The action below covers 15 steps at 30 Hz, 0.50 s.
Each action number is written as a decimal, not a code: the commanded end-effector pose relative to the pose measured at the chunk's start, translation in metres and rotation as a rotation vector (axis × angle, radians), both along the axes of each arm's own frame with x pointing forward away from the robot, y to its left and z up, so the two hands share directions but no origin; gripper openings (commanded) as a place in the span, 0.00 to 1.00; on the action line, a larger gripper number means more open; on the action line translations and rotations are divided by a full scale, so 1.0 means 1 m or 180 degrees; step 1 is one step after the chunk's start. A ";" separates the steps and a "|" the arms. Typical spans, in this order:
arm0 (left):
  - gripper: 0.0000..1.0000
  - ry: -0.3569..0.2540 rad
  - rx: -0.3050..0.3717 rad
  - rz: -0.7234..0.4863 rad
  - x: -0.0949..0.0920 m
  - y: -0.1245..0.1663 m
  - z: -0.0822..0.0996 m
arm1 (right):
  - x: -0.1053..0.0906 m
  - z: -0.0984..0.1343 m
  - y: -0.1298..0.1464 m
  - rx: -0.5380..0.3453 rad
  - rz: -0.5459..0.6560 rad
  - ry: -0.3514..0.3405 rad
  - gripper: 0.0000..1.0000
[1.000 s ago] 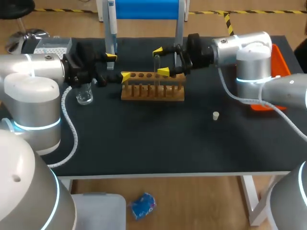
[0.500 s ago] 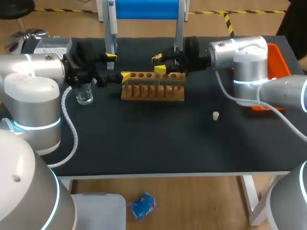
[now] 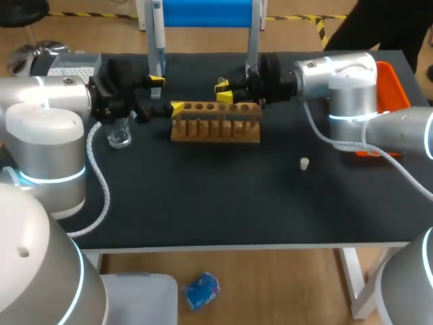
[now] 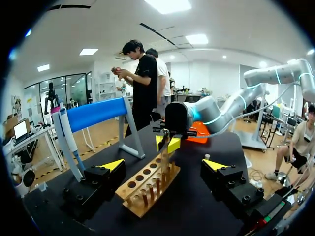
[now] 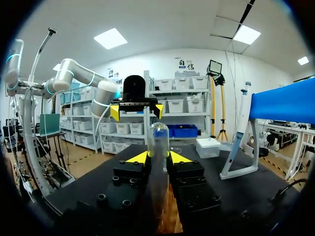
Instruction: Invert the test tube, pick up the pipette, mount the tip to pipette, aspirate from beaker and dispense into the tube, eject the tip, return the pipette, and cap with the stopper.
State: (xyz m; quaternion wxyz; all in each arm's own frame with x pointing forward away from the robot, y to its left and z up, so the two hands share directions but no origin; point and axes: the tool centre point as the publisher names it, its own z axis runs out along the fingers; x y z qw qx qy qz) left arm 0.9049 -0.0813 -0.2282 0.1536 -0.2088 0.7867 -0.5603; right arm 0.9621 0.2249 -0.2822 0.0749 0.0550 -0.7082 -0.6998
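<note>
Head view: the right tool [image 3: 224, 90] sits over the far edge of the wooden rack [image 3: 215, 122]. Its yellow tips stand closer together than a second ago, when they were wide apart, and the arm has drawn slightly toward the rack. The left tool [image 3: 167, 93] is unchanged beside the rack's left end, next to the beaker [image 3: 119, 133]. The stopper [image 3: 304, 163] lies well apart on the counter [image 3: 216, 196]. The pipette [image 3: 156, 34] hangs on its stand. Left wrist view: the left tool's fingers are spread, with the rack ahead of them and nothing gripped. The other arm's tips pinch the test tube [image 4: 164, 158] just above the rack; whether the tube's lower end has cleared the rack cannot be determined. Right wrist view: both fingers press on the tube from two sides, with its rounded end upward. Judgement: the grip is now made, the inversion is not yet done, and every pipette step remains.
</note>
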 end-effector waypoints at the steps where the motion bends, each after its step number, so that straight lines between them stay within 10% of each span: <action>1: 1.00 -0.0011 -0.0008 0.0009 0.000 -0.001 -0.001 | 0.001 0.001 -0.001 -0.0009 0.0007 0.0002 0.00; 15: 1.00 -0.0011 -0.0008 0.0009 0.000 -0.001 -0.001 | 0.000 0.022 -0.003 0.0069 -0.0018 0.0022 0.00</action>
